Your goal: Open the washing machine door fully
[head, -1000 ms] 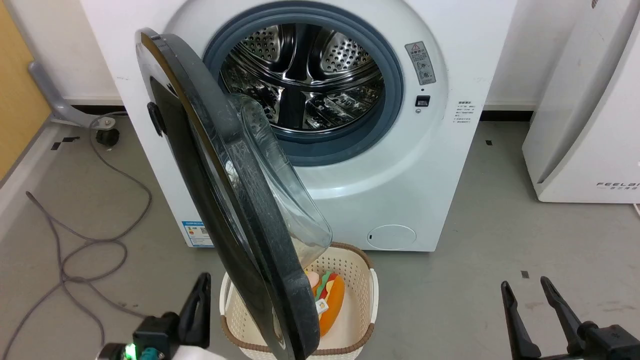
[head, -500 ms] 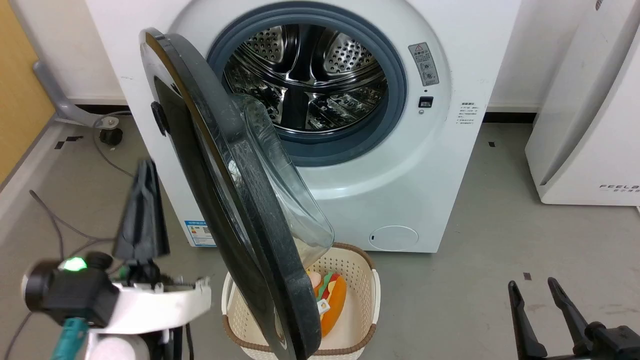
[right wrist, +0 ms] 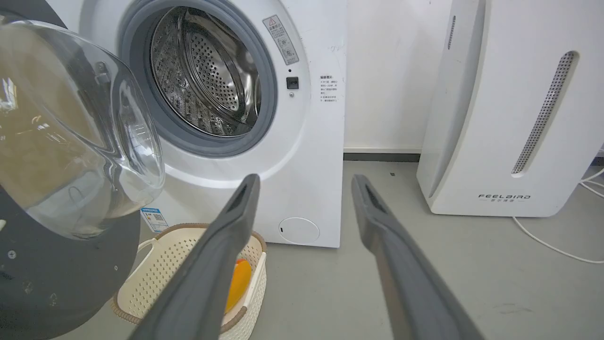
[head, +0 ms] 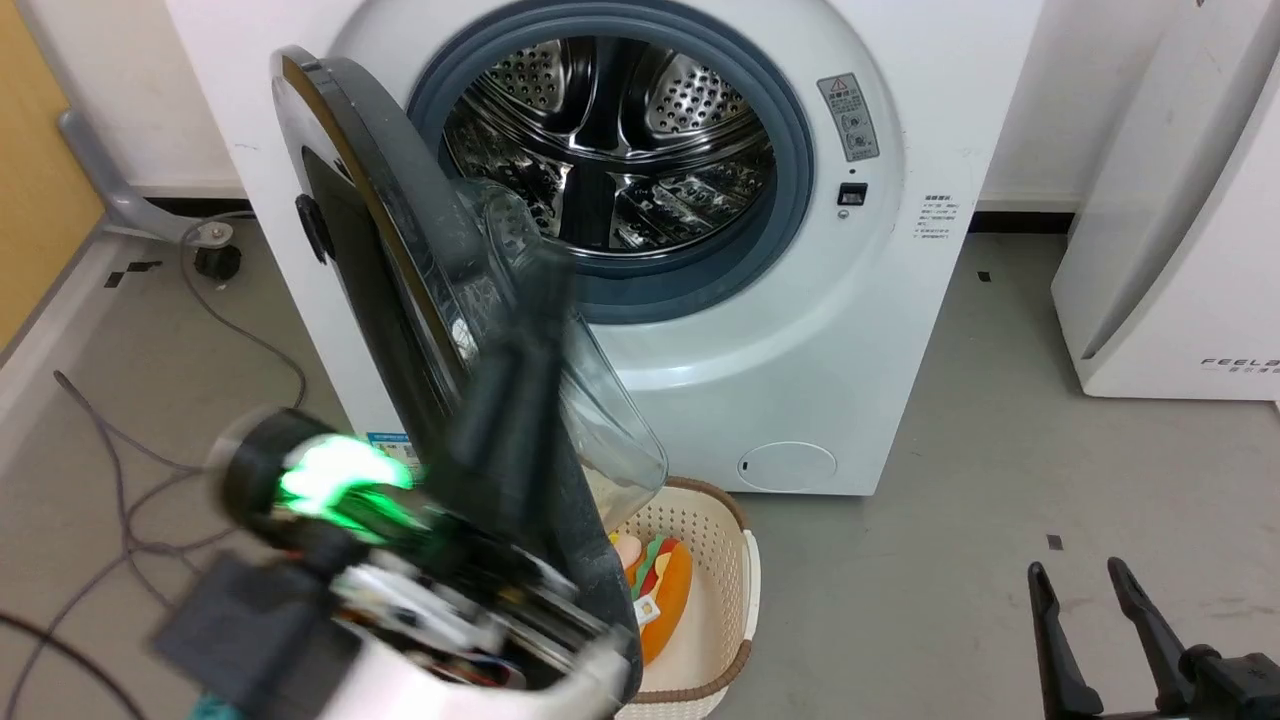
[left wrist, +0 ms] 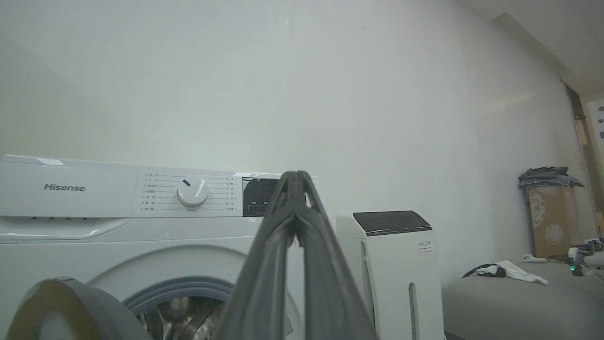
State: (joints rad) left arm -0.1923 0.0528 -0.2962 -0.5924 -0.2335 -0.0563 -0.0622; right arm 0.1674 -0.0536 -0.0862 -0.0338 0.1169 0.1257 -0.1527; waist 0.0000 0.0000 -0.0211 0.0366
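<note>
Door [head: 345, 270] stands ajar behind closed left claw [head: 547, 280]; open right claw [head: 1075, 568] sits well apart.

- Looks to me like a bare test room done up as a laundry corner: a Hisense washing machine [head: 800, 330] stands on plain grey floor [head: 1000, 450] against a blank white wall [left wrist: 330, 94].
- Left of the washing machine, loose grey cables [head: 122, 500] trail past a caster wheel [head: 214, 262].
- Right of it stands a FEELBAIRD air purifier [right wrist: 495, 118], and farther right a cardboard box [left wrist: 552, 222].
- Before it, small dark tape marks [head: 1054, 542] dot the floor.
</note>
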